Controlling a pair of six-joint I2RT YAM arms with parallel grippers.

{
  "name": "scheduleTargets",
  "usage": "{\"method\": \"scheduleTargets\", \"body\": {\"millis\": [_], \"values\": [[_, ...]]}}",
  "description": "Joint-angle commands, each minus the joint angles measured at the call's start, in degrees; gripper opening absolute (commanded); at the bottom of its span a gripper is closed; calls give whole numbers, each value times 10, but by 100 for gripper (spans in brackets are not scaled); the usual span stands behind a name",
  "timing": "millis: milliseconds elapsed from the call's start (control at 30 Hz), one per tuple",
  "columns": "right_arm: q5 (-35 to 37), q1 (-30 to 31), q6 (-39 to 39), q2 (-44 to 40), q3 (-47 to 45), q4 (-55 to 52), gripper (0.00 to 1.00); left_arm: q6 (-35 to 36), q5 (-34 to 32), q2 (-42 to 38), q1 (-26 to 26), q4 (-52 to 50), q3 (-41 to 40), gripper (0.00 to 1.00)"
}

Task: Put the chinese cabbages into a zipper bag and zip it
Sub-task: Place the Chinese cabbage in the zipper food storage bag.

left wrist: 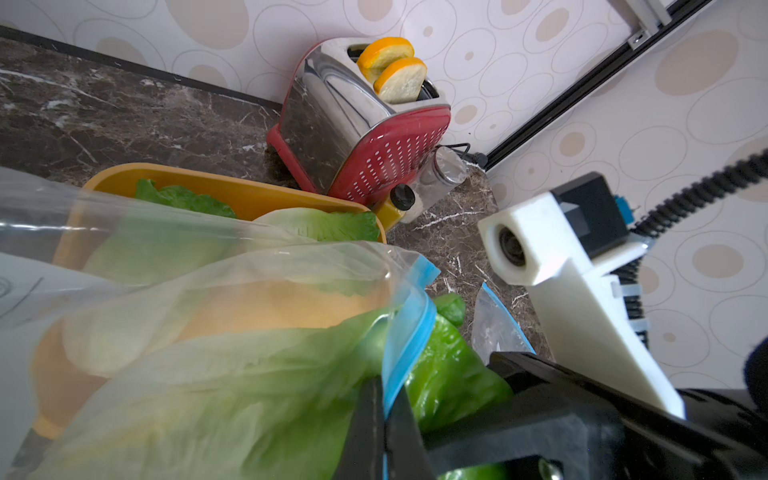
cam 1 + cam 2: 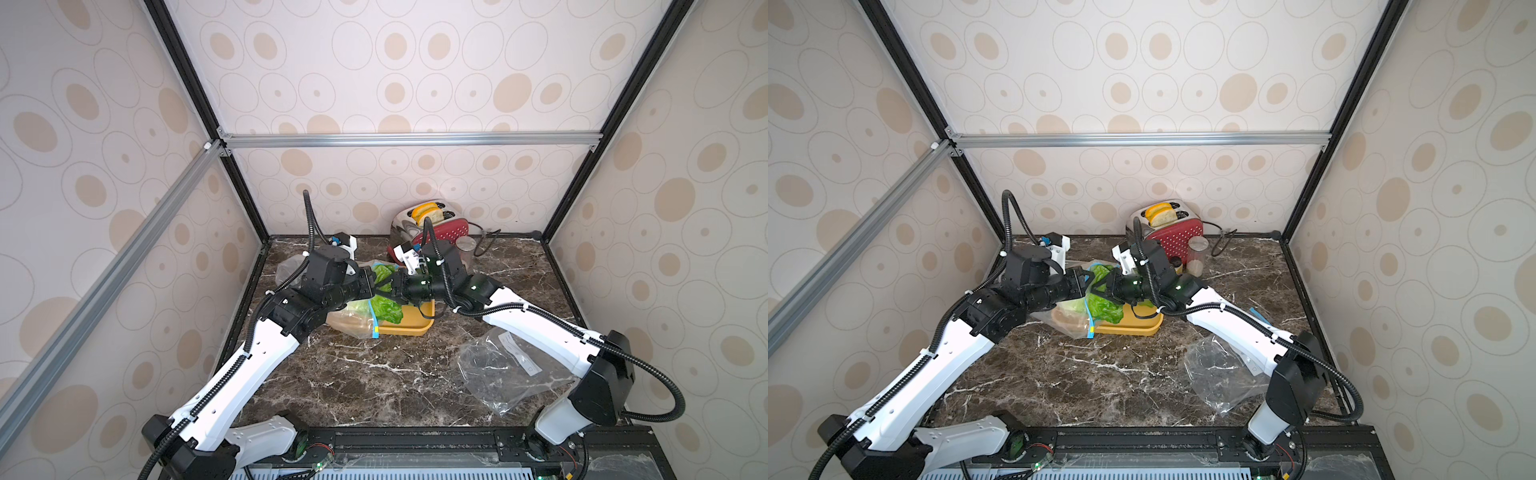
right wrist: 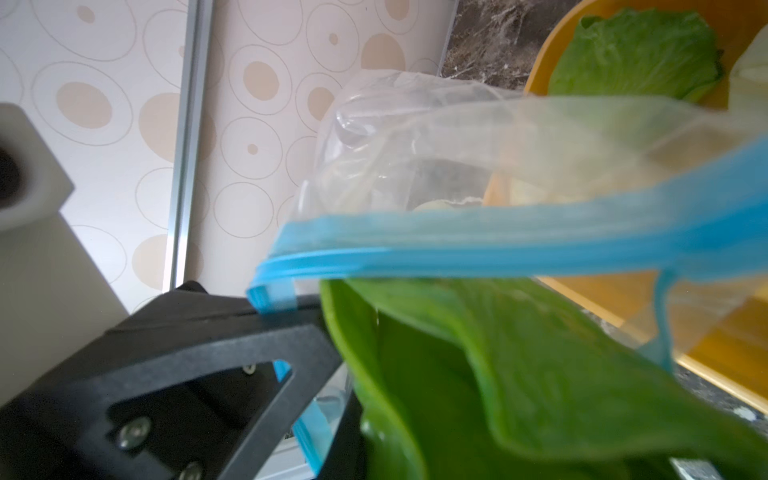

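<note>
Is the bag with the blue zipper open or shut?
Open. The bag's blue zipper strips stand apart, and a cabbage's green leaves poke out through the mouth.

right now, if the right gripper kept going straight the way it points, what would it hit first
Most likely the cabbage leaf at the tips of the right gripper, poking out of the zipper bag; just beyond is the left gripper, pinching the bag's blue zip edge. Depth there is unclear.

A cabbage [image 2: 387,309] sits half inside a zip bag [image 2: 353,324] against a yellow tray [image 2: 417,328]; toaster [image 2: 446,232] behind, empty bag [image 2: 494,374] on the surface [image 2: 353,382].
</note>
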Motion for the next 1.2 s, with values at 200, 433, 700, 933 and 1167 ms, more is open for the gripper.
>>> {"method": "scheduleTargets", "body": {"millis": [200, 433, 700, 933, 1167], "values": [[-9, 6, -21, -28, -7, 14, 41, -29, -77, -10, 2, -11, 37, 0], [-9, -1, -74, -62, 43, -72, 54, -29, -107, -8, 4, -35, 64, 0], [81, -53, -136, -116, 61, -272, 59, -28, -92, -1, 3, -40, 104, 0], [25, -71, -149, -69, 64, -293, 61, -28, -85, 2, 3, -61, 121, 0], [93, -49, -178, 11, 151, -353, 60, -36, -86, 1, 4, -58, 112, 0]]}}
